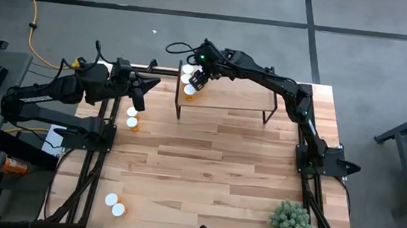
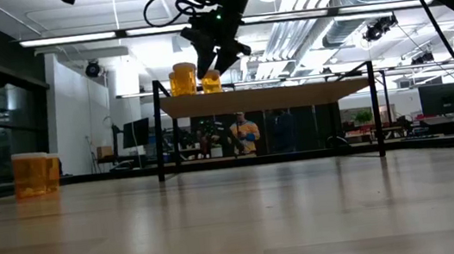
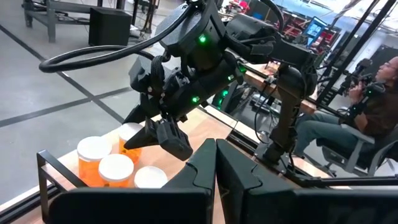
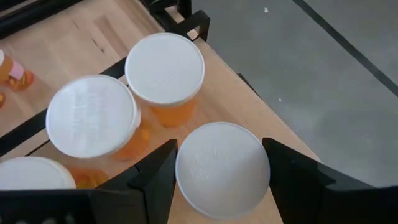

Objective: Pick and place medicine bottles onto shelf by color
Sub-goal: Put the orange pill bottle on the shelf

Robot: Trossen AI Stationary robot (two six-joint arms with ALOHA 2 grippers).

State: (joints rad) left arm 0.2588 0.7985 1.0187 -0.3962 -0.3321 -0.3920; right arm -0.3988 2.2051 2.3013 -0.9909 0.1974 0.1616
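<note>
My right gripper (image 1: pixel 199 77) is above the far left corner of the shelf (image 1: pixel 228 102), shut on an orange medicine bottle with a white cap (image 4: pixel 222 168). Three more medicine bottles (image 4: pixel 165 68) (image 4: pixel 92 115) (image 4: pixel 28 174) stand upright on that corner beside it. Two medicine bottles (image 1: pixel 133 117) stand on the table left of the shelf. Two others (image 1: pixel 114 204) stand near the front left edge. My left gripper (image 1: pixel 144 86) hangs shut and empty above the table's left side, pointing toward the shelf. My right gripper pinches the bottle between its two fingers at opposite sides of the white cap's rim (image 4: pixel 185 167). The fingers (image 3: pixel 163 134) slant down onto it from the table's right. The bottle (image 2: pixel 211 81) is upright; whether its bottom rests on the shelf board, I cannot tell.
A black rail (image 4: pixel 186 22) runs around the shelf's corner, close to the standing bottles. A green bushy plant (image 1: pixel 290 221) sits at the table's near right corner. The shelf's middle and right part (image 1: pixel 249 102) is bare wood. A seated person (image 3: pixel 373 106) shows beyond the table.
</note>
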